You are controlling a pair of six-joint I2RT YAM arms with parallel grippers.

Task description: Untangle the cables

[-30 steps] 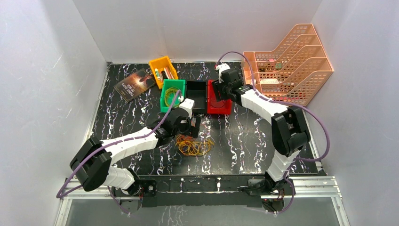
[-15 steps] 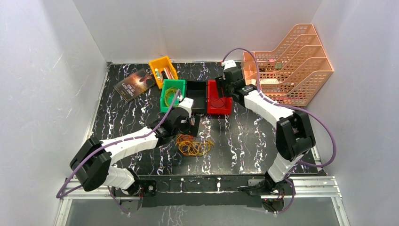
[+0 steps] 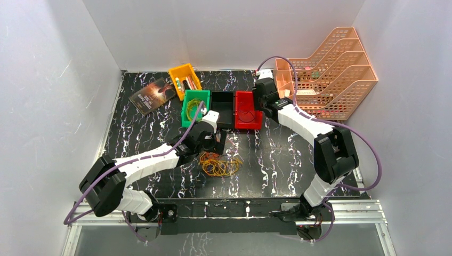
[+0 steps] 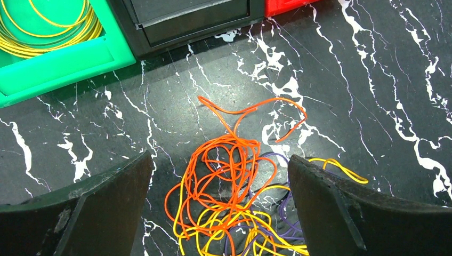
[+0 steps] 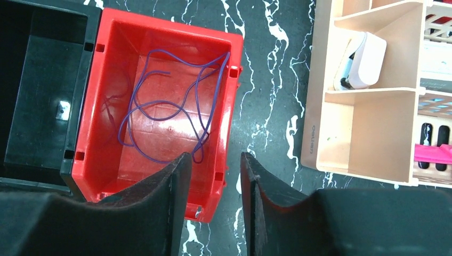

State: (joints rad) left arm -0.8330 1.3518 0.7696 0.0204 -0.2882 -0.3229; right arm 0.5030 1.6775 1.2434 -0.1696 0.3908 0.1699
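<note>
The cables (image 3: 219, 166) lie as a loose tangle on the black marble table (image 3: 277, 154), near its front middle and just in front of the row of bins. From above, the bunch runs longer left to right than front to back. In the left wrist view (image 4: 229, 208), orange loops lie over yellow ones with a purple strand beneath. One free orange end points toward the bins.

The left gripper (image 4: 219, 160) hangs over the tangle with its fingers spread wide on either side, touching nothing. Behind it stand the green bin (image 4: 69, 66) holding a yellow coil (image 4: 53, 47), the black bin (image 3: 223, 109) and the red bin (image 5: 170, 24), side by side.

The right gripper (image 5: 216, 160) is above the red bin's right wall, fingers partly apart and seemingly pinching nothing. A purple wire (image 5: 165, 102) lies inside that bin.

Bare marble opens to the right of the tangle, and between the red bin and the orange file rack (image 5: 362, 133). A yellow bin (image 3: 185, 77) and a book (image 3: 153, 95) sit at the rear left.
</note>
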